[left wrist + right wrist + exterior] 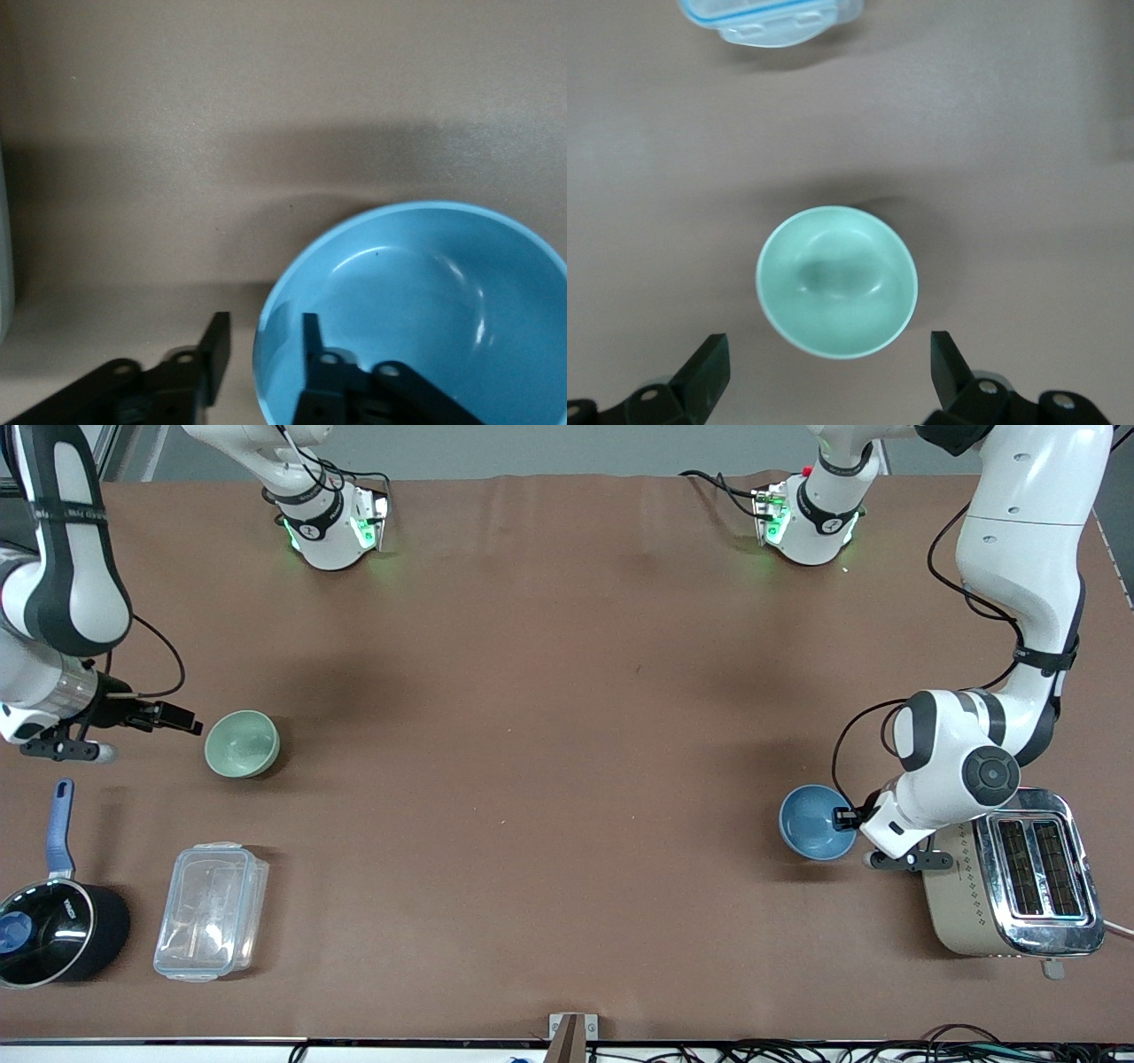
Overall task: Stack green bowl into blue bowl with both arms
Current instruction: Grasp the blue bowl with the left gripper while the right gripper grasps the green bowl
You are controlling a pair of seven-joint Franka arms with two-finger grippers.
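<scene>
Early stage: left claw (263, 350) straddles the blue bowl (817, 822) rim, unclosed, right claw (830, 365) hovers spread beside the unlifted green bowl (242, 743).

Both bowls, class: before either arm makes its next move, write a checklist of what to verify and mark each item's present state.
1. Green bowl upright and empty: ok.
2. Right gripper open wider than the green bowl: ok.
3. Right gripper gripping the green bowl: not ok, apart from it.
4. Blue bowl upright and empty: ok.
5. Left gripper straddling the blue bowl's rim, one finger inside, one outside: ok.
6. Left gripper clamped on that rim: not ok, gap visible.
</scene>
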